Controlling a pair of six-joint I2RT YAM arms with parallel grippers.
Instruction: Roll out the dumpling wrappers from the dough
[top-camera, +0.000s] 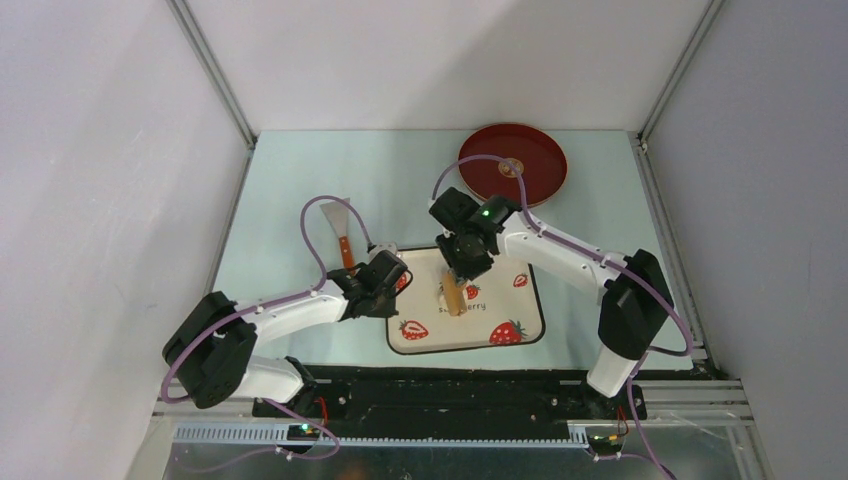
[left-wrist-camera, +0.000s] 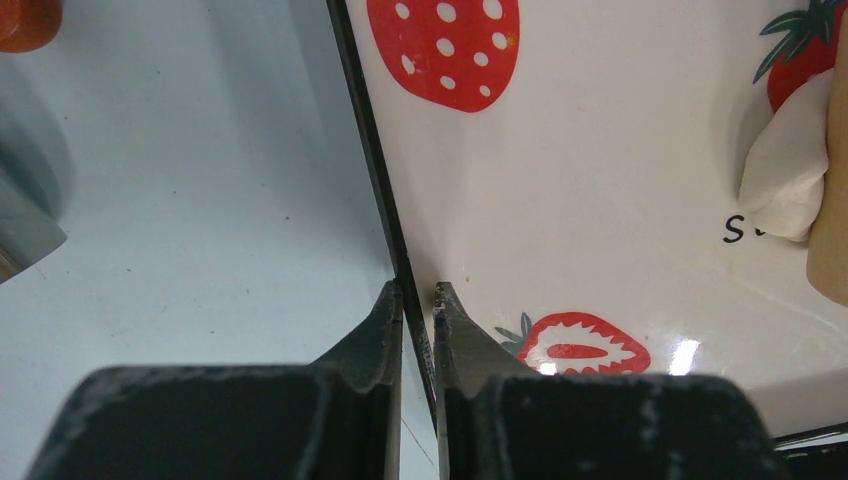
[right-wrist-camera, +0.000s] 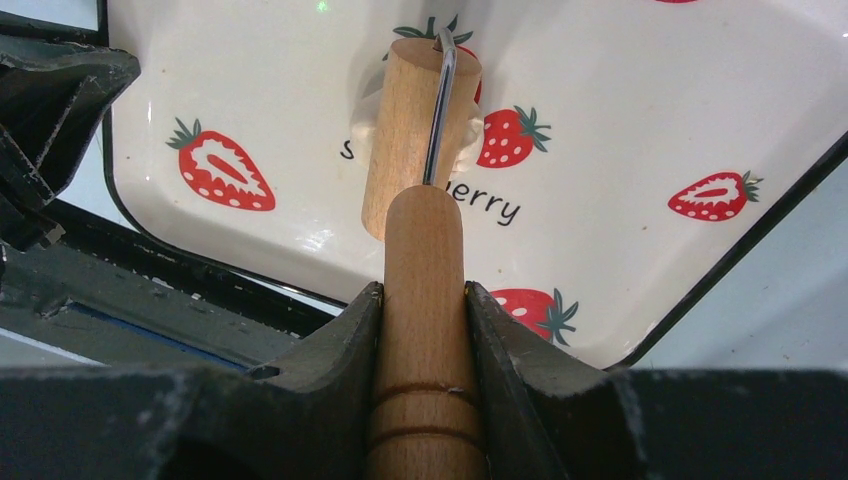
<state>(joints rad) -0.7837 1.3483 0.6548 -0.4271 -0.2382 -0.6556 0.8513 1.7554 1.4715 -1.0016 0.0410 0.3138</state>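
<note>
Nearest the lens in the right wrist view, the right tool (right-wrist-camera: 424, 290) is clamped on the handle of the tan wooden roller with a wire yoke (right-wrist-camera: 405, 130), its jaws pressed to either side of it. On the pale blue-green table (top-camera: 300, 190), the cream rectangular strawberry-patterned plate with a black rim (top-camera: 455, 335) lies near the arm bases. The left tool (left-wrist-camera: 418, 292) has its jaws drawn narrow on that plate's left rim, seemingly pinning it. Well beyond sits the round dark-red tray (top-camera: 545, 150), and left of the plate lies a metal-bladed scraper with an orange handle (top-camera: 340, 228). Smallest is the soft cream-white dough (left-wrist-camera: 790, 170), a thick lump at the plate's middle, under the roller's barrel and bulging out on both sides. No cut wrappers show. Flattening looks barely begun. Next, I judge, the roller must bear down and travel across the lump while the plate is held against sliding.
</note>
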